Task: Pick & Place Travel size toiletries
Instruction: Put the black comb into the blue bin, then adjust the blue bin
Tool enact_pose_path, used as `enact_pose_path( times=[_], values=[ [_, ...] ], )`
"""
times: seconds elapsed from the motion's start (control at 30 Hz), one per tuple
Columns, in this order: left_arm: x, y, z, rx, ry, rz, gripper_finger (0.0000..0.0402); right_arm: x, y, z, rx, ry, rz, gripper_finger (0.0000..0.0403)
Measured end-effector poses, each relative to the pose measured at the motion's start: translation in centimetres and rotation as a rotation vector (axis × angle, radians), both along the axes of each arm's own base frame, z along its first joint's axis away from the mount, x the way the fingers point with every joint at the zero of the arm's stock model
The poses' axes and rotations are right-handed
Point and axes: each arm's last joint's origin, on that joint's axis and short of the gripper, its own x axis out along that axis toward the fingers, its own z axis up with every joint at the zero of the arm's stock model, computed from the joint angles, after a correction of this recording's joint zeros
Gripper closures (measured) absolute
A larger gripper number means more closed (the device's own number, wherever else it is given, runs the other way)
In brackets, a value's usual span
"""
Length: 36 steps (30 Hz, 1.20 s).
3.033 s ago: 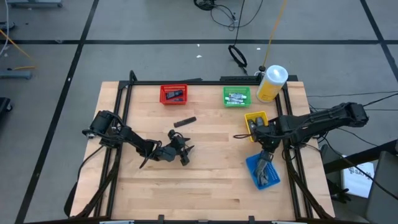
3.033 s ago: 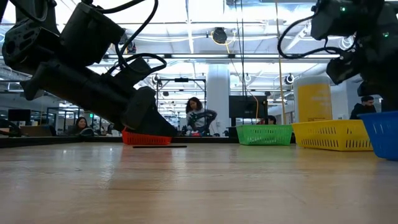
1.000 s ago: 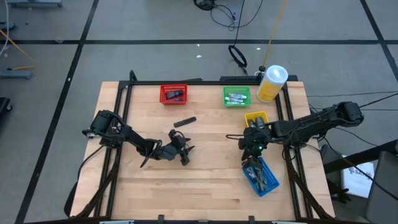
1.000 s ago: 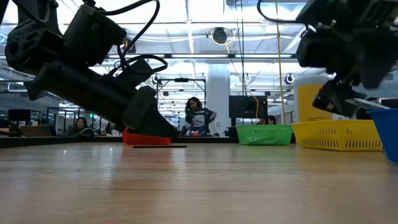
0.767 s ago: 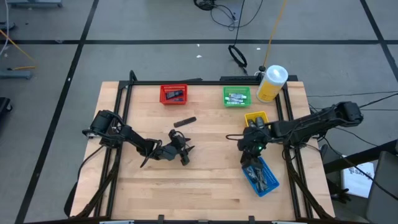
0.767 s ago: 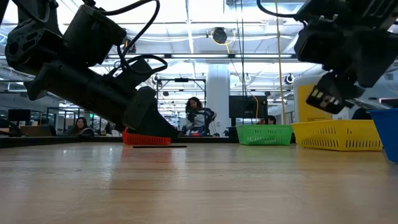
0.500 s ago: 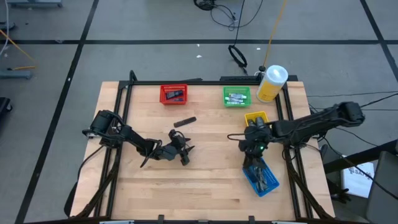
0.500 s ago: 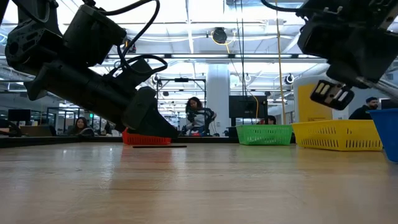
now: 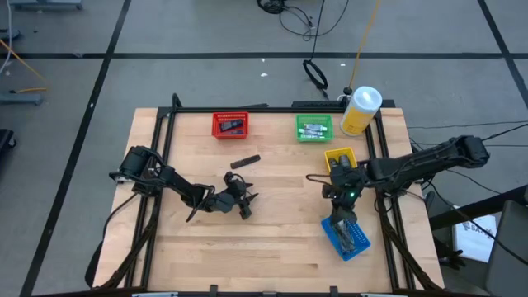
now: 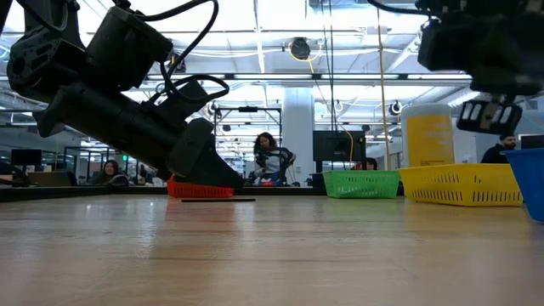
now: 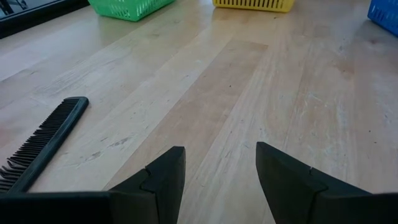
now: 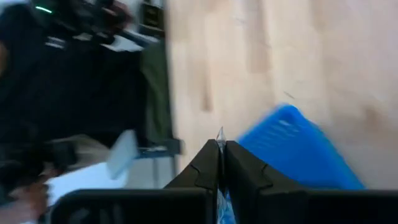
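Note:
Several small dark and silvery toiletries [image 9: 346, 233] lie in the blue bin [image 9: 364, 242] at the near right. My right gripper [image 9: 346, 211] hangs above that bin's far end with its fingers shut [image 12: 222, 144]. The red bin [image 9: 230, 124] and the green bin [image 9: 314, 128] at the far edge also hold small items. My left gripper [image 9: 245, 200] sits low over the table's middle left, open [image 11: 221, 165], with only bare wood between its fingers. A black comb [image 9: 245, 162] lies flat on the wood just beyond it. My right gripper's fingers are shut against each other. A thin silvery sliver [image 12: 220, 132] shows at the seam between the tips. I cannot tell whether it is a held thing.
A yellow bin [image 9: 338, 155] stands beside the right arm. A large yellow bottle with a white cap [image 9: 360, 110] stands at the far right corner. A black frame [image 9: 272, 108] rims the table. Bare wood stretches across the middle and near side. People sit in the room beyond.
My right gripper has shut its fingers. It has risen, drifted toward the table's middle over the blue bin's far end, and rolled at the wrist. My left arm has kept still.

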Motion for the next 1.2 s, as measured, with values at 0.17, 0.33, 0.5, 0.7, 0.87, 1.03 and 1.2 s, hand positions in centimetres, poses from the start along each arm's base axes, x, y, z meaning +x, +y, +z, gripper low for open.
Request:
enact_pose_path(
  times=[0.17, 0.33, 0.5, 0.7, 0.87, 1.03, 1.2],
  values=[
    [0.0, 0.0, 0.0, 0.0, 0.0, 0.0, 0.0206, -0.6, 0.2, -0.7, -0.118, 0.037, 0.006, 0.0388],
    [0.0, 0.0, 0.0, 0.0, 0.002, 0.0, 0.0206, -0.9, 0.6, -0.9, -0.135, 0.082, -0.007, 0.0352],
    [0.0, 0.0, 0.0, -0.002, 0.001, 0.0, 0.0206, -1.6, 0.6, -1.4, -0.139, 0.219, -0.058, 0.0291],
    [0.0, 0.0, 0.0, -0.003, 0.0, 0.0, 0.0206, -1.2, 0.1, -0.9, -0.083, 0.206, -0.139, 0.021],
    [0.0, 0.0, 0.0, -0.004, -0.001, 0.0, 0.0206, 0.1, 0.3, 0.5, -0.023, 0.007, -0.125, 0.0163],
    [0.0, 0.0, 0.0, -0.004, -0.001, 0.0, 0.0206, 0.4, 0.1, 0.4, -0.184, -0.134, -0.098, 0.0157],
    [0.0, 0.0, 0.0, -0.004, -0.001, 0.0, 0.0206, 0.0, 0.0, -0.6, -0.287, -0.113, -0.018, 0.0178]
  ],
)
